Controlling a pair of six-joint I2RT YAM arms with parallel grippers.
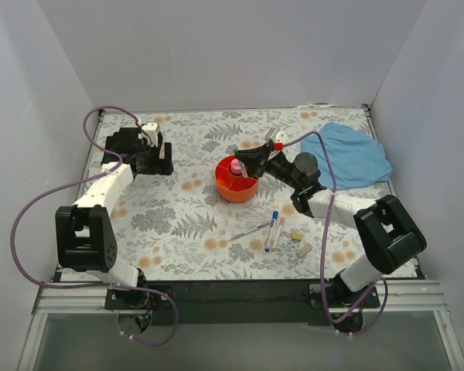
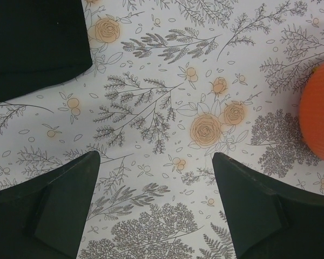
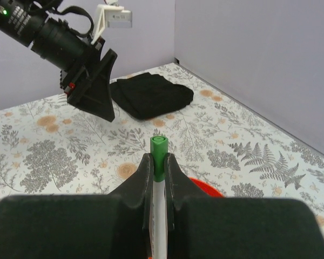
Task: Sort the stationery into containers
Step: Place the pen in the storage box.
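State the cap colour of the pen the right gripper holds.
Green; the pen cap shows best in the right wrist view.

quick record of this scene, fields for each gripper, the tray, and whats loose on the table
left gripper: open, empty, over bare table beside black cloth
right gripper: shut on green-capped pen, over orange tray
in tray: a pink item
loose on table: blue-capped pen, orange-capped pen, thin pen, two erasers
far right: light blue cloth
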